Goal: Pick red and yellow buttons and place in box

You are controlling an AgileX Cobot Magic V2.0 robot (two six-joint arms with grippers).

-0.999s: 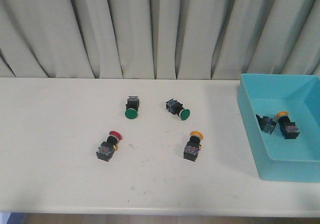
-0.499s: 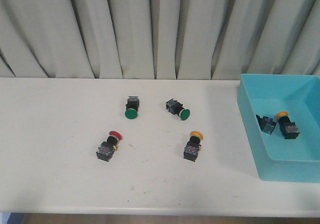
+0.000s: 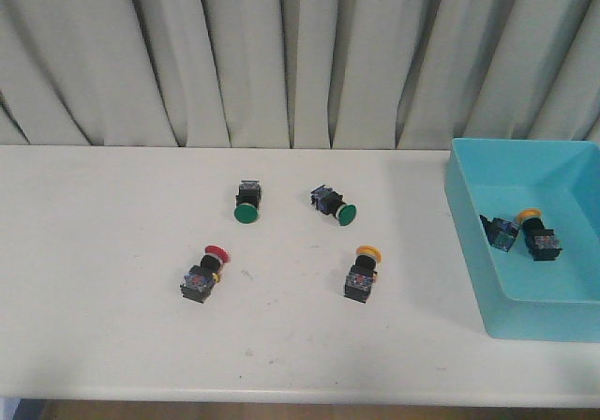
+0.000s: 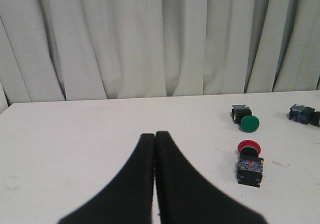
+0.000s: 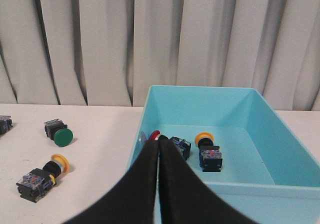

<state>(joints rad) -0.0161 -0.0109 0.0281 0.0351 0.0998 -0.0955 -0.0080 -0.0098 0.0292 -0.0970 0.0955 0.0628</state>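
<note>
Large turquoise plastic low-walled box (image 3: 562, 317) at right edge of white tabletop (image 3: 94, 279). Inside box: yellow-capped push-button on black body (image 3: 537, 232), beside it red-capped push-button (image 5: 175, 143), cap mostly hidden. Left of box on tabletop: yellow-capped button (image 3: 361, 272); farther left, red-capped button (image 3: 204, 273). Beyond them, two green-capped buttons (image 3: 247, 202) (image 3: 334, 204). Left hand (image 4: 155, 135) closed, empty, short of red-capped button. Right hand (image 5: 158, 145) closed, empty, before box's near wall.

Green buttons: two (image 3: 246, 213) (image 3: 347, 215), apart, mid-counter
Counter (image 3: 94, 279): white, lightly scuffed
Curtain (image 3: 281, 54): pale, pleated, behind counter
</note>
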